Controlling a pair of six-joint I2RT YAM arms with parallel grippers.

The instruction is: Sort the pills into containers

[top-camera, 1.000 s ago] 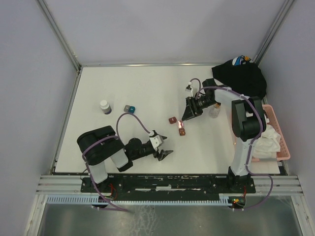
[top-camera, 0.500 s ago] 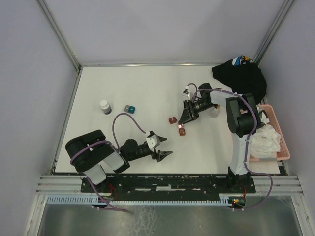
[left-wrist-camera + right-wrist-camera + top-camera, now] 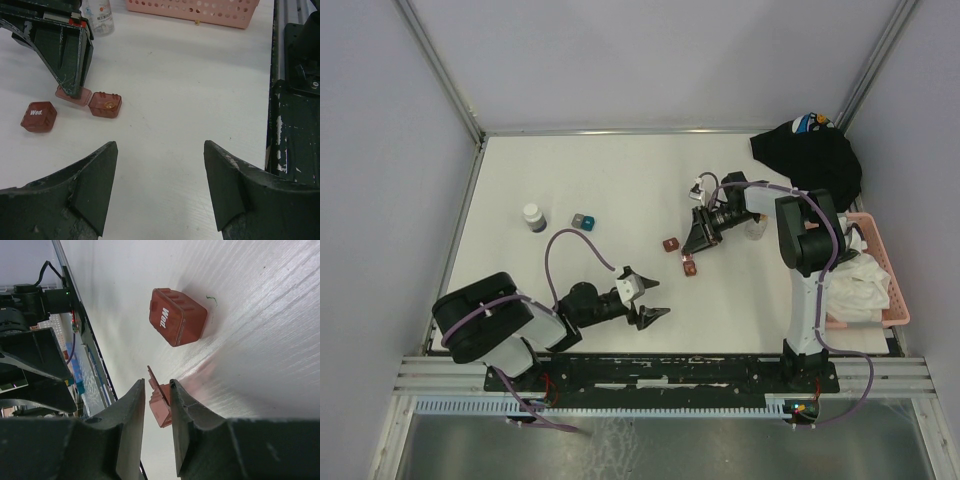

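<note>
Far-left table zone: white-capped bottle [image 3: 532, 217] standing upright on white table [image 3: 600, 170].
Grey/teal boxes: small pair [image 3: 583, 220] touching each other, near the bottle at its 3 o'clock.
Left gripper: [image 3: 652, 293] low over the table near the front edge, at about 5 o'clock from the grey/teal pair. Fingers spread wide [image 3: 160, 145], nothing between them, only bare table.
Closed red box: [image 3: 670, 244] mid-table, lid down, "Wed." printed on it [image 3: 38, 116] [image 3: 177, 317]. Sits on its own, touched by neither gripper.
Open red box: [image 3: 690, 266] just beside the closed one at its 5 o'clock, a narrow gap between them. Lid folded out, raised off the table. Orange pill [image 3: 108, 105] lies in the tray [image 3: 105, 104].
Right gripper: [image 3: 688, 250] angled down from 2 o'clock, tips at the open box's lid [image 3: 74, 90]. Fingers drawn close, lid flap between them [image 3: 157, 382] with room to spare, not yet clamped on the lid.
Clear vial: [image 3: 756, 229] upright at 3 o'clock of the right wrist, just beside the arm; label faces the left wrist camera [image 3: 98, 17].
Black cloth: [image 3: 810, 155] bunched in the far right corner, 1 o'clock from the vial.
Pink basket: [image 3: 885, 290] at the right edge, slatted, white cloth [image 3: 855, 290] piled in it; its wall shows behind the vial [image 3: 195, 10].
</note>
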